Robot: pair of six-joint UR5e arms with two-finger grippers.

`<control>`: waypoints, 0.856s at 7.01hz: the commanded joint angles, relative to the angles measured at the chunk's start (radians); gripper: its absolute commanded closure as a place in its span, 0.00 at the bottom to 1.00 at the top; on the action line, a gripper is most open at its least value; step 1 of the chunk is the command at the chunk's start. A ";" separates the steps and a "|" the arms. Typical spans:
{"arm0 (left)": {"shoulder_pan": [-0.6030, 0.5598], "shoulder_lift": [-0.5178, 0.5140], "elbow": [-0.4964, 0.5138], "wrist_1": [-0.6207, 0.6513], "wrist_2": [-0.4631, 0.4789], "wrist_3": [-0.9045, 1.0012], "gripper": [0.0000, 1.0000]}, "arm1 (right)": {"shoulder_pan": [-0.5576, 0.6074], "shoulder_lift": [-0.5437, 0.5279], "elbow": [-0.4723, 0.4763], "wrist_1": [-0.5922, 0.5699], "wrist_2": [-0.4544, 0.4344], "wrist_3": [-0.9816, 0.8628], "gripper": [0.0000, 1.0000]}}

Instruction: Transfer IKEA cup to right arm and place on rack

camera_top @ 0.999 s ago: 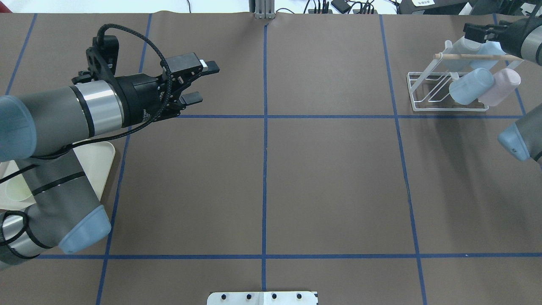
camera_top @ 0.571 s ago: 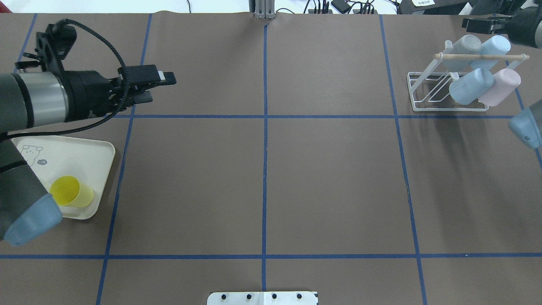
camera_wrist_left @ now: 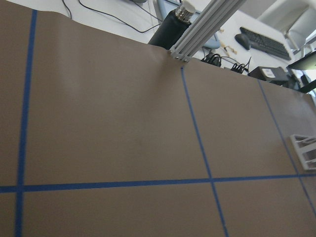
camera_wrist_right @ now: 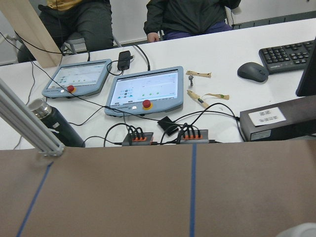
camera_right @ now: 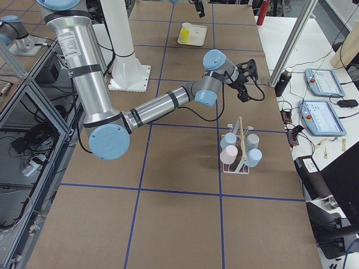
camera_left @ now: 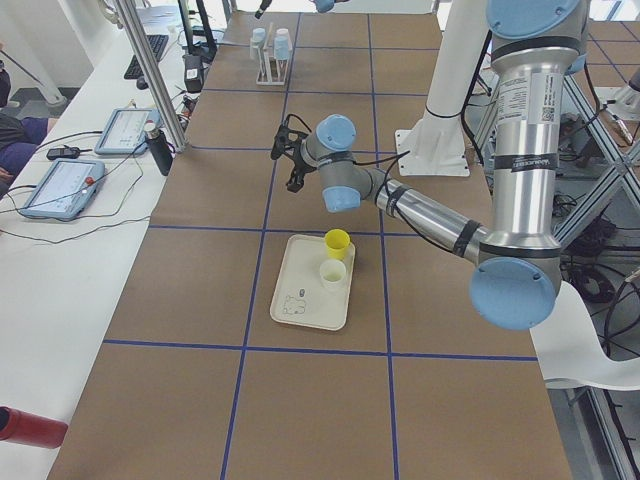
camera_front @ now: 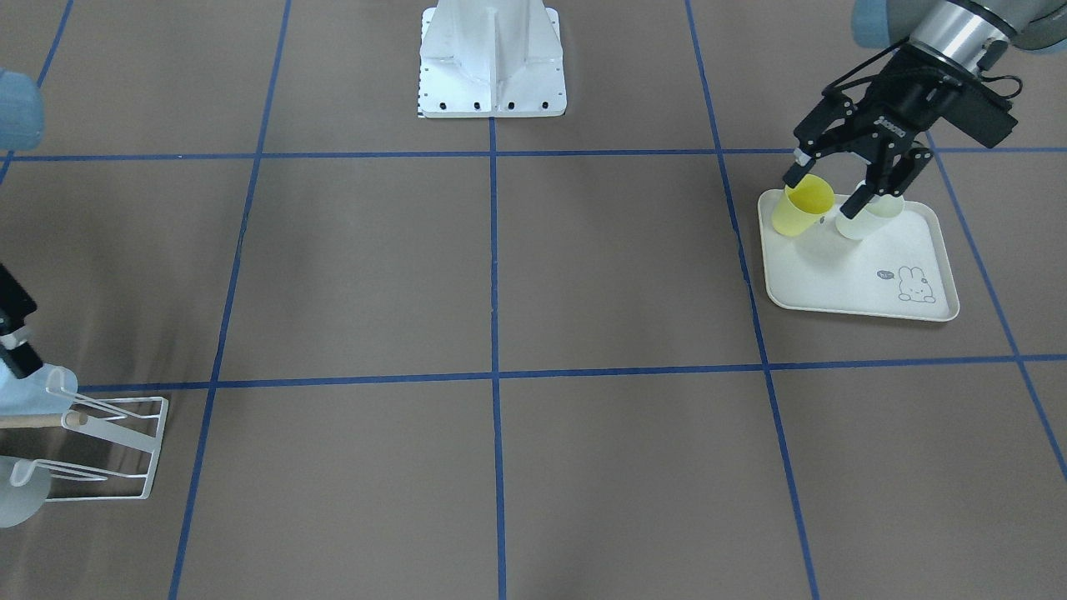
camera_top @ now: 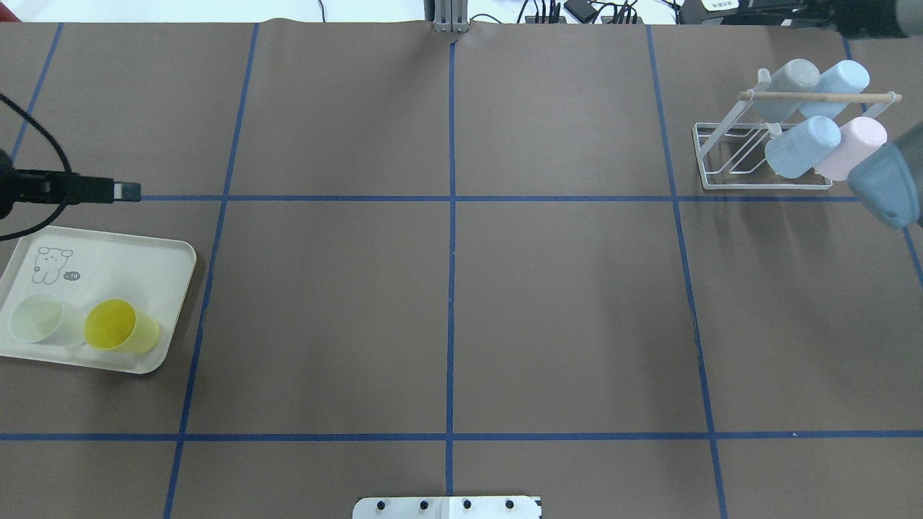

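Where blue tape (camera_top: 451, 288) grids brown table (camera_top: 577, 324), left fingers (camera_front: 798, 167) apart; right fingers (camera_front: 23, 360) apart too

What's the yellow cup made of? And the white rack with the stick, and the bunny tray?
The yellow cup looks like plastic: smooth, slightly see-through, one even colour. The rack seems thin metal wire painted white; its stick looks like bare pale wood. The tray is probably plastic or melamine: matte cream with a printed drawing.
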 commanded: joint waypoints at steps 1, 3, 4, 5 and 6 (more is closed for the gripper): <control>-0.022 0.120 0.028 0.086 -0.040 0.325 0.00 | -0.112 0.083 0.024 -0.003 0.001 0.272 0.00; -0.035 0.181 0.066 0.111 -0.040 0.523 0.00 | -0.146 0.085 0.053 -0.002 0.000 0.348 0.00; -0.035 0.194 0.086 0.111 -0.041 0.523 0.00 | -0.152 0.085 0.058 -0.002 -0.002 0.350 0.00; -0.035 0.193 0.127 0.110 -0.041 0.525 0.00 | -0.158 0.085 0.058 -0.002 -0.002 0.350 0.00; -0.033 0.193 0.150 0.109 -0.041 0.564 0.00 | -0.163 0.083 0.059 -0.002 -0.002 0.350 0.00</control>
